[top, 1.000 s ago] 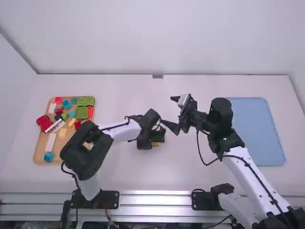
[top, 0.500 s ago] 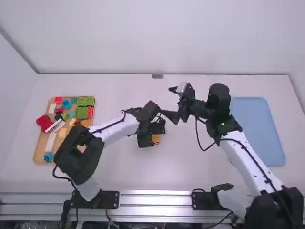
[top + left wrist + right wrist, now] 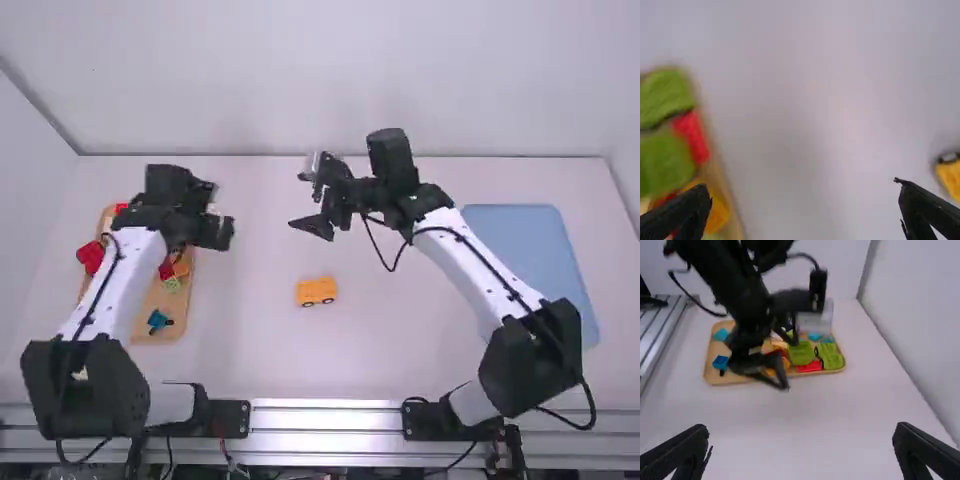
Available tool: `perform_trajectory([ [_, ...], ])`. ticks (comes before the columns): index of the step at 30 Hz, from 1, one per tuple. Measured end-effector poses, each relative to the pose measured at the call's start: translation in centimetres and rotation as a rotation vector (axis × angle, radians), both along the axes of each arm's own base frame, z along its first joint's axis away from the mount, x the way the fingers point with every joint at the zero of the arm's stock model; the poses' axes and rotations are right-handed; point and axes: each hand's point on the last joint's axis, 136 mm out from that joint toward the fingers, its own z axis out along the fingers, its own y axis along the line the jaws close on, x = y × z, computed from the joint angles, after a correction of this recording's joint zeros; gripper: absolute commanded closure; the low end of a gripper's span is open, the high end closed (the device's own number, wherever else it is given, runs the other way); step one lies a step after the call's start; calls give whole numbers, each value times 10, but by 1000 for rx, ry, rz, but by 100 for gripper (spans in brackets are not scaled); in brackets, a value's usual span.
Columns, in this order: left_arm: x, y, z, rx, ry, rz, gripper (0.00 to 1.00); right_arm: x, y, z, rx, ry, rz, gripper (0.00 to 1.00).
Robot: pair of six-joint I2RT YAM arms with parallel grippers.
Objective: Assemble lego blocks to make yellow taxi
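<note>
"What's moving, from your end?"

"Since the last frame, my left gripper (image 3: pixel 220 212) is swinging away from the yellow car (image 3: pixel 316 291) to the wooden tray (image 3: pixel 180 333), and my right gripper (image 3: pixel 298 200) is shifting left and slightly farther from the bases."

"Take me across, starting at the left."

"The tray is lying there, partly under my left arm. A red block (image 3: pixel 90 256) is sitting at its left edge, a blue block (image 3: pixel 158 320) is resting nearer the bases, and an orange block (image 3: pixel 180 268) is lying close to its right side. Through the right wrist view I'm also seeing green blocks (image 3: pixel 801 354) in it, with a red piece (image 3: pixel 810 366) beside them."

"And your left jaws?"

"They're standing wide apart, holding nothing, just past the tray's right edge."

"Where's the taxi?"

"That yellow car is resting on the bare white table (image 3: pixel 260 340), between the tray and the blue board (image 3: pixel 530 260), its dark wheels facing the bases. Both grippers are staying clear of it."

"The right one?"

"It's hanging beyond the car, its jaws spread and empty too. Farther right, the blue board is lying flat, my right arm crossing its near left part."
</note>
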Motion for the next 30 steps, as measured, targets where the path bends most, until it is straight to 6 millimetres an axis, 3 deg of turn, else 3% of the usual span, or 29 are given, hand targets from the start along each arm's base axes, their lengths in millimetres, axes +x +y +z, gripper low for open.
perform_trajectory([
  [5,-45,71,14,-103,39,552,1,-10,33,-3,-32,-74,58,2],
  [10,-71,112,21,-171,-2,936,1,-18,56,-24,-69,-75,114,2],
  [15,-95,139,19,-164,-8,1196,1,-20,63,-38,-88,-61,132,2],
  [22,-106,166,24,-164,-75,1350,1,-26,69,-36,-87,-67,148,2],
  [30,-98,183,35,-165,-67,1296,1,-36,77,-36,-85,-69,174,2],
])
